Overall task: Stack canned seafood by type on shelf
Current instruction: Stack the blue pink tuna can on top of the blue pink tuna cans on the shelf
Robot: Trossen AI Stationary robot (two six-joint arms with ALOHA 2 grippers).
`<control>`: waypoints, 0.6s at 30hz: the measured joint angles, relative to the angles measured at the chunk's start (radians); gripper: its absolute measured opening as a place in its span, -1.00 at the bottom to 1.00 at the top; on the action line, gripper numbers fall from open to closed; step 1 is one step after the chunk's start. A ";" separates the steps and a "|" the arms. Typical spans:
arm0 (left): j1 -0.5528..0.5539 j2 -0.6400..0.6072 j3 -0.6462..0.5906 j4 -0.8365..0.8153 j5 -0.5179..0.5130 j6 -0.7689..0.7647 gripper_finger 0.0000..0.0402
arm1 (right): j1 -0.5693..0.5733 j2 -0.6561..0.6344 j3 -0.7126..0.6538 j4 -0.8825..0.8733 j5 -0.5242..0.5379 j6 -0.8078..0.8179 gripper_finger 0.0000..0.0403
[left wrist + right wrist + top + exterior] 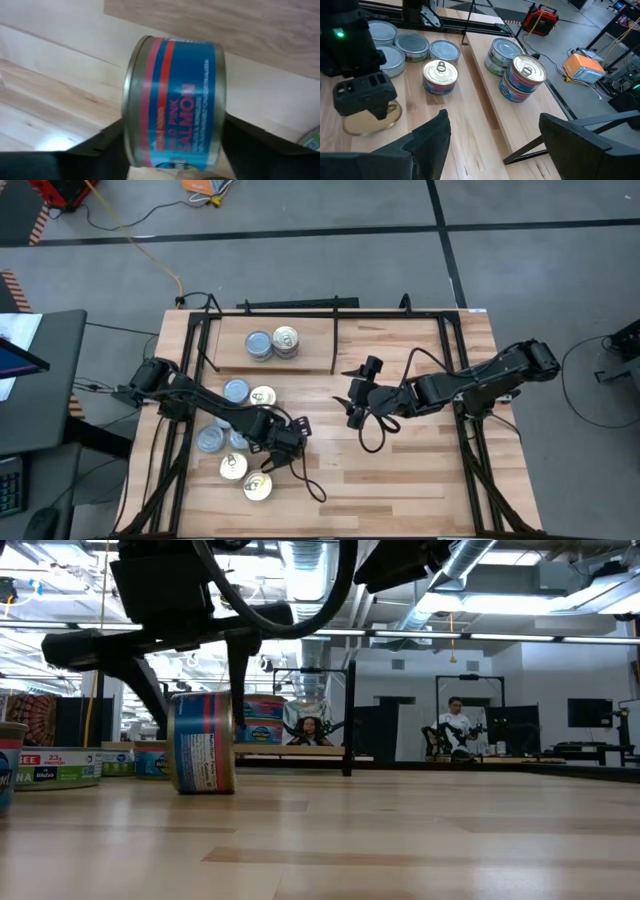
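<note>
A tin of canned seafood (172,100) with a blue and red salmon label stands on its edge on the table, in front of the loose tins. My left gripper (288,448) reaches down over it, one finger at each flat end. Other tins lie flat near it, bluish-topped (236,390) and gold-topped (233,467). On the shelf (300,362) at the far side stand a bluish-topped stack (259,345) and a gold-topped stack (285,340). My right gripper (355,405) hangs open above the table's middle, holding nothing. My left gripper has the salmon tin between its two fingers (100,150), one on each flat end, by the rim (131,125). The fingers slant down from above. The tin stands on edge, with its curved wall (203,785) on the table.
Loose tins (440,75) cluster on the table's left half beside my left arm. The shelf's black frame and divider rod (335,340) stand at the far side. Bare tabletop (420,480) lies to the right and near. People sit in the room beyond the table.
</note>
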 joint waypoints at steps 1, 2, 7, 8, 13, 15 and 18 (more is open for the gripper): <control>-0.004 0.000 0.000 0.000 -0.013 -0.001 0.13 | 0.000 0.000 0.000 0.000 0.000 0.000 0.64; -0.007 0.000 0.000 -0.002 -0.027 -0.005 0.04 | 0.000 0.000 0.000 0.000 0.000 0.000 0.64; -0.023 -0.008 -0.001 -0.030 -0.119 -0.089 -0.08 | 0.000 0.000 0.000 -0.014 0.004 0.007 0.64; -0.023 -0.014 -0.001 -0.048 -0.130 -0.112 -0.08 | 0.005 0.000 0.000 -0.026 0.025 0.012 0.64; 0.009 -0.113 -0.002 -0.155 -0.172 -0.260 -0.08 | 0.056 0.000 0.000 -0.163 0.251 0.091 0.64; 0.046 -0.176 -0.002 -0.173 -0.205 -0.306 -0.08 | 0.072 0.000 0.000 -0.206 0.281 0.131 0.64; 0.121 -0.273 -0.002 -0.159 -0.261 -0.343 -0.08 | 0.080 0.000 0.000 -0.203 0.286 0.148 0.64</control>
